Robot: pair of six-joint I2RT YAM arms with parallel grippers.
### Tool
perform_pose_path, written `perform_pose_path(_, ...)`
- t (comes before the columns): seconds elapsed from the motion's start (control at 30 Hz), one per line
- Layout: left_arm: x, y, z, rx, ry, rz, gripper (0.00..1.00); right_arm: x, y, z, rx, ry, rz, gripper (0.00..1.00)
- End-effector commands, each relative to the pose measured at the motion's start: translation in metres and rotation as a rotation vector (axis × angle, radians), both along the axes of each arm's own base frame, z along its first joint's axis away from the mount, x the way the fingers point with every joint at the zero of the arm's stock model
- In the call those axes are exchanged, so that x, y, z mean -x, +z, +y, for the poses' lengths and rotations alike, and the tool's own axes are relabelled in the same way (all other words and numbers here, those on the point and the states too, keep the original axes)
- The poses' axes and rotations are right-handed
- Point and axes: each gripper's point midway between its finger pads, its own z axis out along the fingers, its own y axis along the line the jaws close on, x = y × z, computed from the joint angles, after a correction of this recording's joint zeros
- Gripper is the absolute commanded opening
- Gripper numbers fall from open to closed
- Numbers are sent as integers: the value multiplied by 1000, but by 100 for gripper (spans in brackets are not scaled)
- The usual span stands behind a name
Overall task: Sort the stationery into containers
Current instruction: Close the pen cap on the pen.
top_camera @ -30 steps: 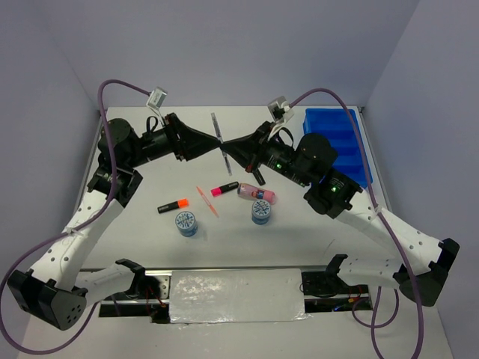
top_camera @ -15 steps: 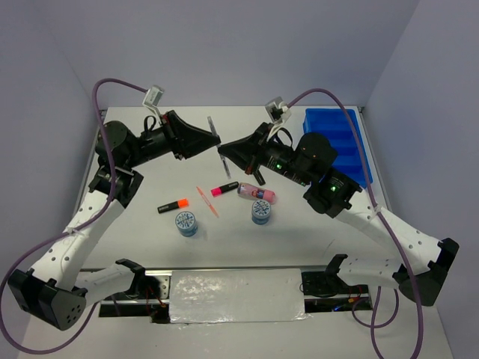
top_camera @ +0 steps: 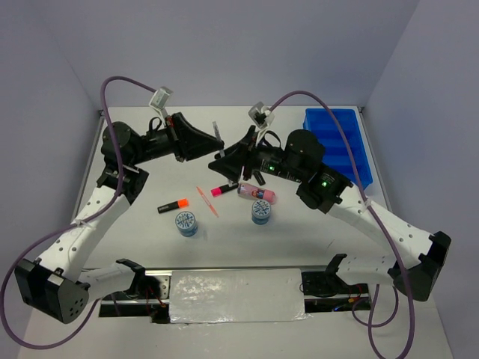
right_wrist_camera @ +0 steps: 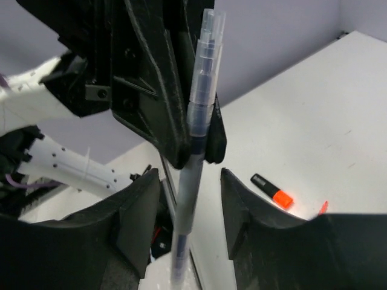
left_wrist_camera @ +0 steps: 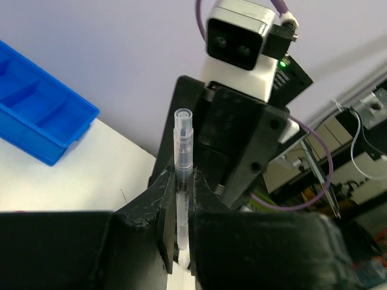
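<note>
The left gripper [left_wrist_camera: 181, 181] is clamped on a clear pen [left_wrist_camera: 182, 145], its fingers pressed to both sides of the barrel. The pen stands nearly upright, with the capped end sticking out past the fingertips. It is held in the air over the far middle of the table [top_camera: 150, 187].

The right gripper [right_wrist_camera: 188, 181] meets it head-on from 3 o'clock in the overhead view. Its jaws are spread wide, one finger [right_wrist_camera: 140, 217] on each side of the pen's lower barrel, with a gap showing on both sides.

Taking the pen as centre in the overhead view, the blue tray [top_camera: 337, 123] sits at 3 o'clock, against the table's right edge. A pink highlighter [top_camera: 224, 188] lies at 6 o'clock with a pink tube [top_camera: 257, 194] just beside it at 5 o'clock. An orange pen [top_camera: 207, 200] and an orange highlighter [top_camera: 172, 205] lie towards 7 o'clock. Two round discs [top_camera: 186, 223] sit nearest the arm bases, one under each cluster.
</note>
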Motion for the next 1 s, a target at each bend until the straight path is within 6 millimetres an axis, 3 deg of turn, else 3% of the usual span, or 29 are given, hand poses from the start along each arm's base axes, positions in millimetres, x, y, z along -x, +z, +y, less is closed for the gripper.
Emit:
perform_pose_path(0.0,24,22,-1,-3,-111,-132,0,11,12,2,3,81,-46,52)
perform_pose_path(0.07,25,21,0,-15,-110,-141,0,10,13,1,3,79,-51,26)
perform_pose_path(0.1,26,20,0,-30,-103,-146,0,11,15,1,-2,78,-54,1)
perform_pose_path(0.17,27,20,0,-36,-108,-147,0,8,14,-1,-3,61,-49,0)
perform_pose_path(0.2,27,19,0,-42,-112,-143,8,8,13,-1,1,61,-47,0)
perform_pose_path(0.27,26,18,0,-48,-103,-136,32,9,12,-1,-2,59,-40,0)
perform_pose_path(0.3,27,22,1,-53,-88,-161,58,7,12,-2,-4,50,-37,0)
perform_pose_path(0.4,16,24,7,-97,21,-135,82,6,10,-3,-3,33,-21,0)
perform_pose_path(0.5,-1,34,16,-103,161,-143,83,6,10,-3,-2,37,-20,0)
perform_pose_path(0.67,-15,42,20,-58,220,-122,79,17,6,0,17,99,-17,0)
perform_pose_path(0.73,-15,43,20,-40,216,-120,71,18,6,0,23,102,-15,0)
perform_pose_path(0.93,-10,43,16,-9,169,-109,65,19,1,-2,35,100,3,0)
perform_pose_path(0.97,-8,44,16,-5,161,-118,60,19,0,-2,35,99,7,0)
